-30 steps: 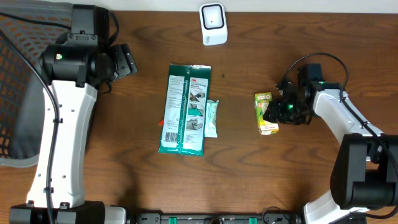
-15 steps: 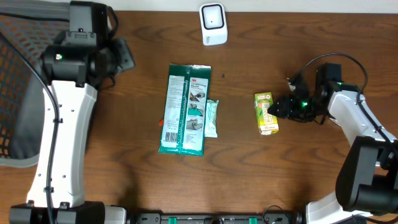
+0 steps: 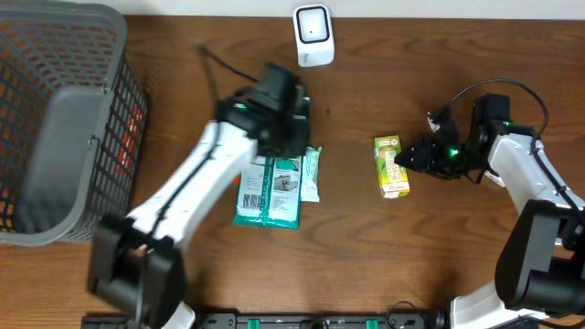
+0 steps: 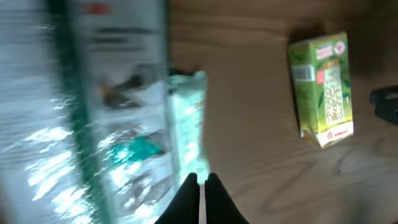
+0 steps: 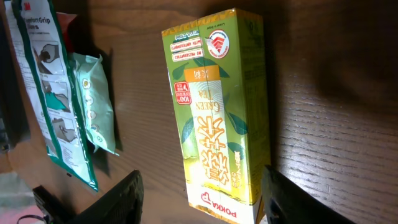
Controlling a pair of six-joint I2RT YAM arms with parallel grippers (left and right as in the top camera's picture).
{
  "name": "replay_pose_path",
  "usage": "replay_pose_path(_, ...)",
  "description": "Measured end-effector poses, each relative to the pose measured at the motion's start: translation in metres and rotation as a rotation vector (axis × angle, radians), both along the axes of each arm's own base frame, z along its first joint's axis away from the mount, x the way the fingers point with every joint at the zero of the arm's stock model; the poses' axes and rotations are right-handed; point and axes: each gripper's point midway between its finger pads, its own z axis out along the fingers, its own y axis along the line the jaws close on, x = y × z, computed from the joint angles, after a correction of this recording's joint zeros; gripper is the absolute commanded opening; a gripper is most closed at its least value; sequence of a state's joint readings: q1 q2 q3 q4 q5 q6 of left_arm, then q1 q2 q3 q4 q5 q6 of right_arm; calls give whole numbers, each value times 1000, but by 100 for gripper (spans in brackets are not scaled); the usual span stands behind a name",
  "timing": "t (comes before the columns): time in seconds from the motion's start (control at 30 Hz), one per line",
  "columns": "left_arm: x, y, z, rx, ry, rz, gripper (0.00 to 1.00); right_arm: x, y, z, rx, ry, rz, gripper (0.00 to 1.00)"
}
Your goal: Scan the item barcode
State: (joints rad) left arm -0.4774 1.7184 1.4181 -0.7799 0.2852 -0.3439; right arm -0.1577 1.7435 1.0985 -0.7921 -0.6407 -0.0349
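The brown wooden counter (image 3: pixel 439 265) carries everything but the one plastic basket (image 3: pixel 110 55), which sits at its left edge, probably to take items once they are scanned. Two arms are at work. The left arm (image 3: pixel 196 178) reaches across the middle and covers the upper part of the one large green pack (image 3: pixel 265 196), which lies flat. The right arm (image 3: pixel 526 169) comes in from the right side.

The one green tea carton (image 3: pixel 390 166), judged to be the task's item, lies on its side on the bare wood right of centre, well apart from the pack. It is low and flat, so a tool can take it by its long sides. One white scanner (image 3: pixel 313 35) stands at the far edge, its window facing the items, so the carton would have to be carried up to it. One small mint pouch (image 3: pixel 312 175) lies touching the pack's right edge.

The left tool (image 4: pixel 199 186) is pinched closed on nothing, hovering above the pouch. The right tool (image 5: pixel 200 199) is partly open just beside the carton's end, not touching it.
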Motion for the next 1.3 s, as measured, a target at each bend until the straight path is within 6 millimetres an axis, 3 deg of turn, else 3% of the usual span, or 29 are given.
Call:
replay_pose_path(0.03, 1, -19, -11, -7, -5, -35, 7, 0, 0, 0, 0, 0, 0, 52)
replay_pose_path(0.23, 5, -87, -45, -81, -43, -147, 7, -7, 1, -10, 3, 8, 2, 47)
replay_pose_path(0.47, 1, -135, -74, -128, -80, -233, 8, -3, 1, -28, -8, -67, 3, 48)
replay_pose_path(0.67, -2, -152, -93, -136, -86, -263, 7, -1, 1, -38, -16, -118, 3, 48)
replay_pose_path(0.87, -4, -155, -105, -131, -74, -268, 8, -5, 2, -50, -16, -145, 3, 47)
replay_pose_path(1.3, 3, -162, -111, -150, -100, -272, 8, -4, 14, -42, 69, -183, 23, 46)
